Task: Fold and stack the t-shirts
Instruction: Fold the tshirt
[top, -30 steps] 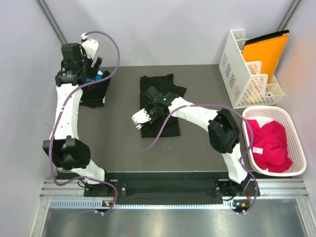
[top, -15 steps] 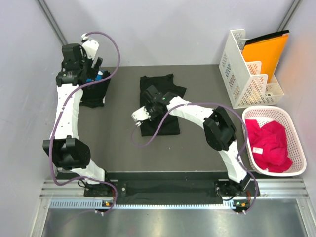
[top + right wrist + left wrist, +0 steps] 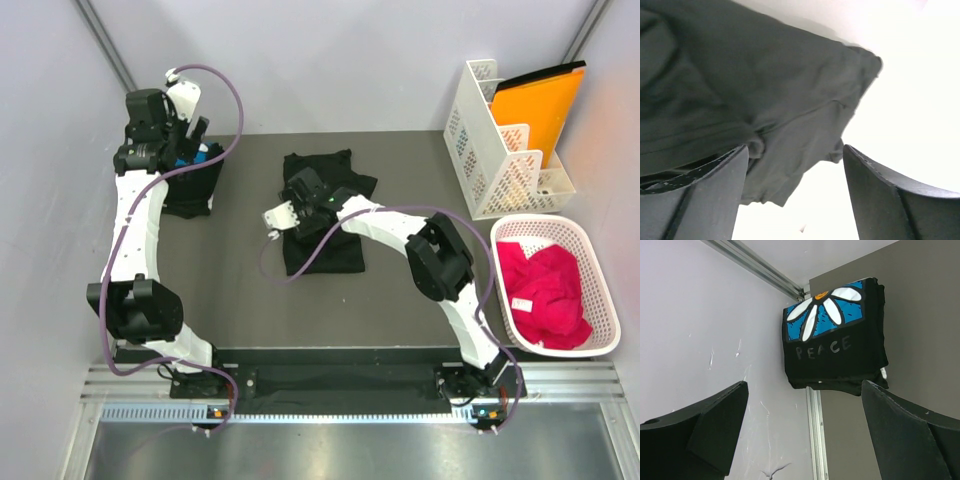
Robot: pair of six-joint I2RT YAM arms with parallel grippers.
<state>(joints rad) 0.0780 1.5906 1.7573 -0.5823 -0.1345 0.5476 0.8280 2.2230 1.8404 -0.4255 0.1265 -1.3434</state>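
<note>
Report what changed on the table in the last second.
The right gripper slid leftward and away from the arm bases over the half-folded black t-shirt. Its jaws now stand open, apparently having released the cloth. The left gripper, open, and the folded daisy t-shirt stayed put.

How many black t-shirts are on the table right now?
2: the daisy-print t-shirt, folded, at the table's far-left corner; the second t-shirt mid-table. Others could lie hidden beneath.
</note>
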